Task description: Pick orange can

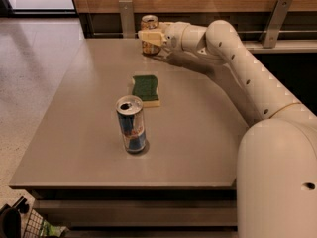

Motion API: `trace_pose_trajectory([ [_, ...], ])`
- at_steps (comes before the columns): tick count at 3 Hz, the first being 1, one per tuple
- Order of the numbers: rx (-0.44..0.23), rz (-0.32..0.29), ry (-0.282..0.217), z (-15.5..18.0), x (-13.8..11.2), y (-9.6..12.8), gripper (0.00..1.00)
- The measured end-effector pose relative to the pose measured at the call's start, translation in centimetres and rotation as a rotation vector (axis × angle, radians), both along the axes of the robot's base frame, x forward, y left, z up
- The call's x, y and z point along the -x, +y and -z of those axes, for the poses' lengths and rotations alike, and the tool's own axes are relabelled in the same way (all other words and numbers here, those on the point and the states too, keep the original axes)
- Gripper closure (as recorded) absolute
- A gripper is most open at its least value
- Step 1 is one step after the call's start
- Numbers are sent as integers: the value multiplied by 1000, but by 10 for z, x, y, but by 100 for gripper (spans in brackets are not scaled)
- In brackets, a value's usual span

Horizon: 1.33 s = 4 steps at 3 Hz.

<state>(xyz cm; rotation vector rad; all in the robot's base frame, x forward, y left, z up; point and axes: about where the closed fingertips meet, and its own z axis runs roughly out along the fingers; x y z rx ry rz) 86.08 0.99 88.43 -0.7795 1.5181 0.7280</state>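
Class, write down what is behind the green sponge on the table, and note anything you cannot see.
Behind the sponge, by the far edge of the table, is the orange can. The gripper is at it, covering its middle; only its top and base show.
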Motion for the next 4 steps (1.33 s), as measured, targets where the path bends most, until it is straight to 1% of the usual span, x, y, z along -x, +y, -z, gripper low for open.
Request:
trace_pose_trajectory([
  [1, 0, -4, 1, 1, 0, 3, 66],
  [2, -1, -12, 3, 2, 1, 10, 100],
  [3, 0, -15, 2, 1, 1, 11, 100],
  [4, 5, -18, -9, -19, 9, 11, 100],
])
